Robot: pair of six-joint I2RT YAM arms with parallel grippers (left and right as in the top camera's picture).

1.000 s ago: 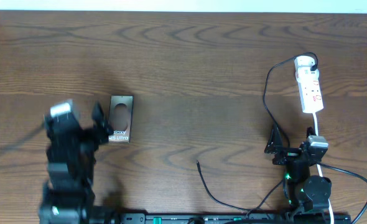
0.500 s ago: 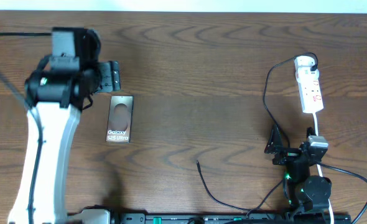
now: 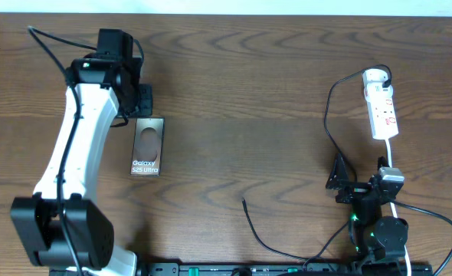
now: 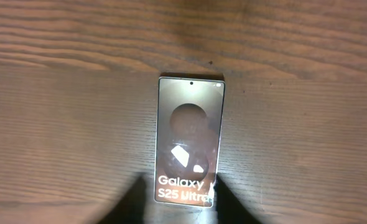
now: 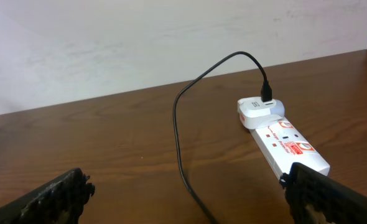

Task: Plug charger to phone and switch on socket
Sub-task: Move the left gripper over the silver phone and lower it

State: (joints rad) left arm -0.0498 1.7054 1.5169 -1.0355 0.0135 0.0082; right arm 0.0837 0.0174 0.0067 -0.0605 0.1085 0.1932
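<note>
**Left gripper** (image 3: pixel 139 100): poised at the far end of the phone (image 3: pixel 149 146). In the wrist view its fingers (image 4: pixel 134 202) are only dark blurs on either side of the phone's lettered end. They stand a little apart, well above the phone, and do not press the edges.

**Right gripper** (image 5: pixel 186 186): jaws wide apart, holding nothing, low by the near table (image 3: pixel 234 69) edge and facing the socket (image 5: pixel 289 146).

**Step in hand (judged):** securing the phone for plugging. A good hold takes the two long edges squarely and keeps the slab flat on the wood. It also leaves clear the end opposite the camera hole, probably where the port sits.

**Task things:** the phone lies flat, face up, left of centre. The charger (image 3: pixel 327 107) runs from a white adapter (image 5: pixel 258 112) at the socket's far end. Its free tip (image 3: pixel 244 202) lies on the table between phone and right arm, well apart from both. The socket lies at the far right.

**Writing:** white "Galaxy S25 Ultra" on the phone. The socket's red markings are too small to read.
</note>
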